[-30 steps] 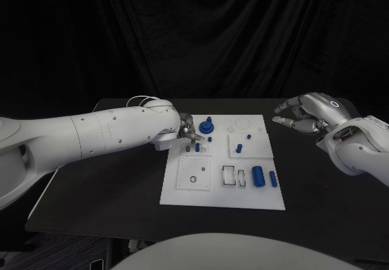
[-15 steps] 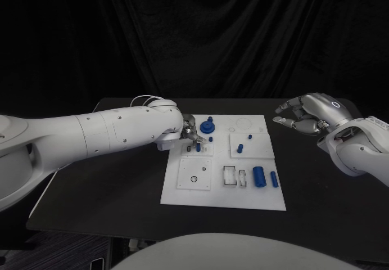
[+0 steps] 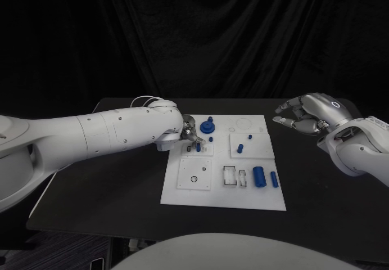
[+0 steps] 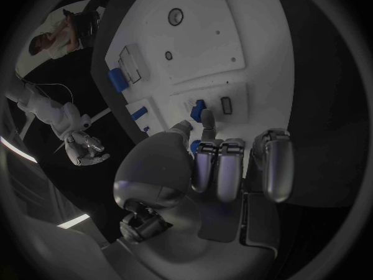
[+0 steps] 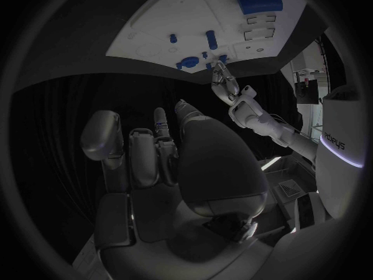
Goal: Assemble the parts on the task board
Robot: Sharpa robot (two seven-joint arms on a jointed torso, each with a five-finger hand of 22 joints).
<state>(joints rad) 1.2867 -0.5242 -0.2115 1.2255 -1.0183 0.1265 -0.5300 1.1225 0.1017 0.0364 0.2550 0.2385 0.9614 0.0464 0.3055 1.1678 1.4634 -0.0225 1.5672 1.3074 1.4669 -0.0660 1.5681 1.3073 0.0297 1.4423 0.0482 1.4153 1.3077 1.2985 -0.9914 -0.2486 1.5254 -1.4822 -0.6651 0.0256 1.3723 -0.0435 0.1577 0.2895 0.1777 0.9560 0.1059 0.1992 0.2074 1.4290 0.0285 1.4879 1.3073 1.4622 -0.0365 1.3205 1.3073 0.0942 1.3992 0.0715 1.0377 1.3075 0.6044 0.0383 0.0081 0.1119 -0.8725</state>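
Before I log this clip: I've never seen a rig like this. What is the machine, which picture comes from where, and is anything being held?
It is a robot with two white arms, each ending in a silver hand, at a black table. The square picture looks down from a camera on its head; the two round ones come from cameras at its wrists, behind each hand.

In the middle lies the task board, a white plate with small blue parts: a large cylinder, a thinner rod beside it, a peg and a round knobbed piece.

The left hand reaches over the board's far left corner, its fingers right at a small blue piece. Whether it grips that piece, I cannot tell. The right hand hangs beyond the board's right edge, fingers curled, holding nothing.
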